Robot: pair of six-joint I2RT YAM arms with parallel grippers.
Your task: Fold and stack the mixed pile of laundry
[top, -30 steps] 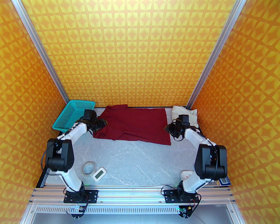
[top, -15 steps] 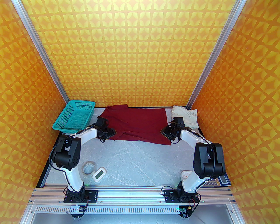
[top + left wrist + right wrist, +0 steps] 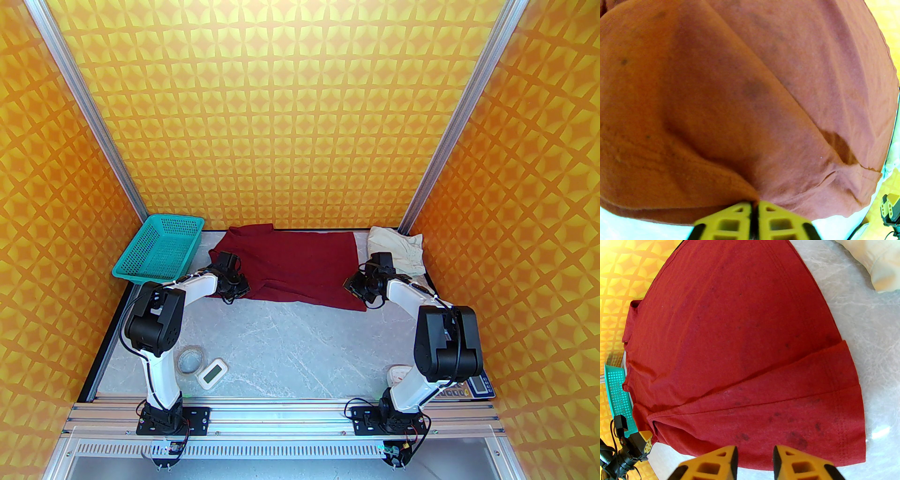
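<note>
Marbled table (image 3: 290, 337) bears T-shirt (image 3: 295, 267), cream garment (image 3: 398, 246), basket (image 3: 159, 251).

The left arm (image 3: 161, 375) and right arm (image 3: 412, 389) are built alike, with smooth white link shells between bulky black joint housings, each rising from a black base plate (image 3: 199, 417). Thin black cables (image 3: 122, 333) loop along the links. The jaws are yellow moulded plastic with rectangular cut-outs.
</note>
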